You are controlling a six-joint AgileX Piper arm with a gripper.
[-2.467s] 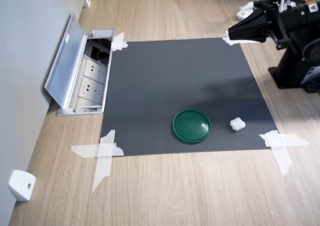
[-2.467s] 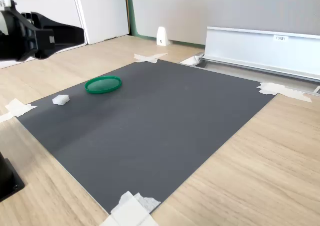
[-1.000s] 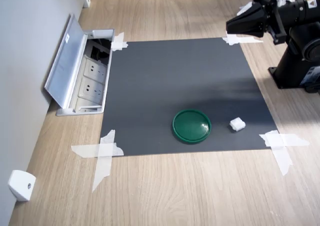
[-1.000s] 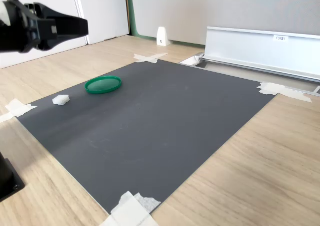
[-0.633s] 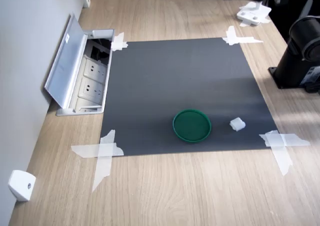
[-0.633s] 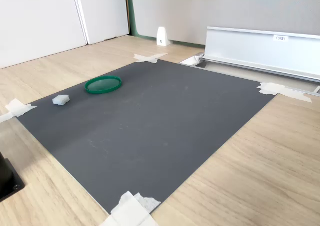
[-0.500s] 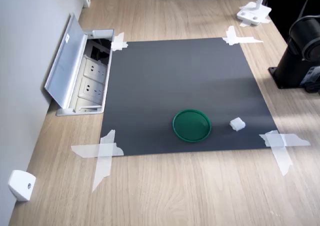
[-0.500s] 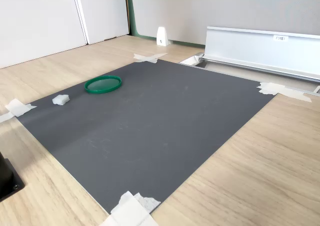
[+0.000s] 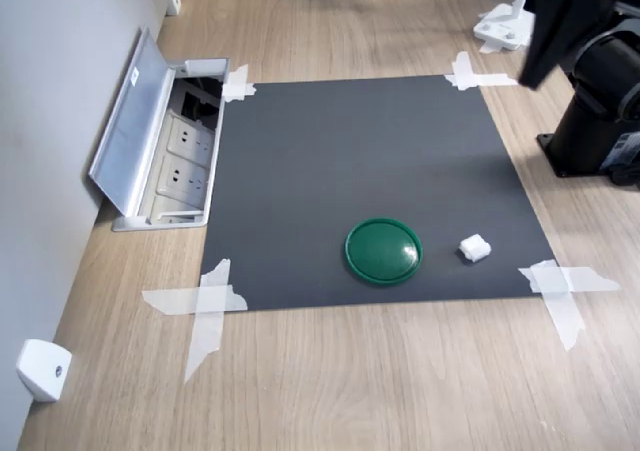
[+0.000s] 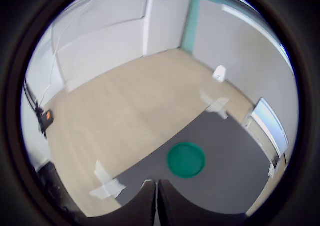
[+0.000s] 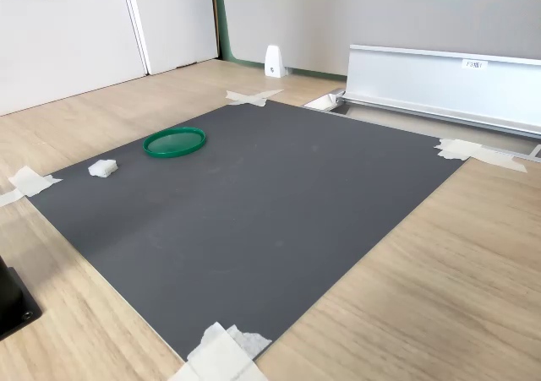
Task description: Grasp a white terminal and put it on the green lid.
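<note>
My gripper (image 10: 155,201) is raised well above the dark mat (image 9: 380,171). In the wrist view my two fingertips (image 10: 146,202) sit pressed side by side with only a thin seam between them, so my jaws are closed and hold nothing. In the first exterior view a dark part of my arm (image 9: 560,21) shows at the upper right corner, blurred, above the black base (image 9: 590,141); my closed jaws show there too, pointing down.

The green lid (image 10: 186,159) lies flat on the mat, out ahead of my fingertips and far below them, rim up. Being round, it has no long axis to speak of.

The white terminal (image 9: 474,248) shows only partly in the wrist view, behind my fingertips. In the first exterior view it rests on the mat just beside the lid (image 9: 383,251), on the side nearer my base, apart from it and not touching. In the second exterior view the white terminal (image 11: 102,168) sits near the mat's edge, close to a tape strip (image 11: 30,181), with the lid (image 11: 175,141) a little further in. It is a small blocky piece, nearly as wide as it is long; it seems turned a little askew to the mat's edge, but it is too small for me to tell which way it points or where its longer side runs.
</note>
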